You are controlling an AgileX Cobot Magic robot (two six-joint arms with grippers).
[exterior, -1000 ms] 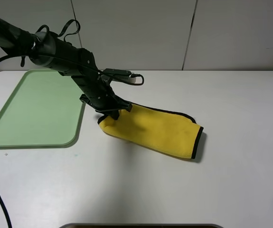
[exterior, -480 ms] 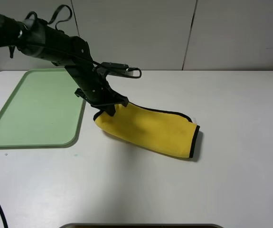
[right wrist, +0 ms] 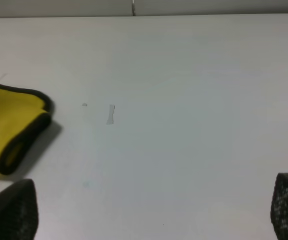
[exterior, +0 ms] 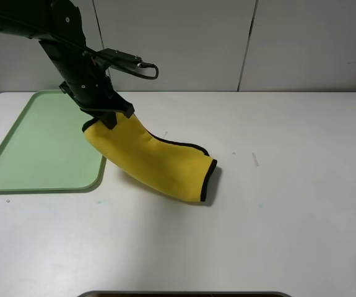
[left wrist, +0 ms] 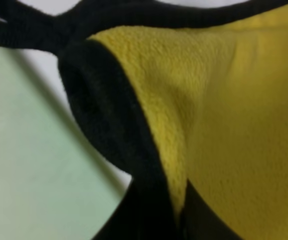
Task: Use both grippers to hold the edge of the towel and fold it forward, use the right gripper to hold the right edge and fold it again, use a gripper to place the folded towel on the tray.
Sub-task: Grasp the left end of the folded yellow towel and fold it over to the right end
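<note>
First fold looks done. left gripper (exterior: 106, 117) clamped on towel (exterior: 159, 161) end, just beside tray (exterior: 41, 142). right gripper (right wrist: 149, 210) wide open, empty. Second fold and tray drop left, imo.

In the high view, the left arm (exterior: 54, 31) is running off the top-left edge. The tips of the left pincer (exterior: 111, 119) are hiding inside the towel (exterior: 159, 164), and the arm is covering the tray's (exterior: 41, 148) far right corner. A dark strip (exterior: 184, 294) at the bottom edge is showing too little to identify. The left wrist view is blurring everything, with yellow cloth overflowing the picture. In the right wrist view, the edges are cropping the right pincer (right wrist: 151, 207) down to two fingers (right wrist: 13, 212) and clipping the towel.
</note>
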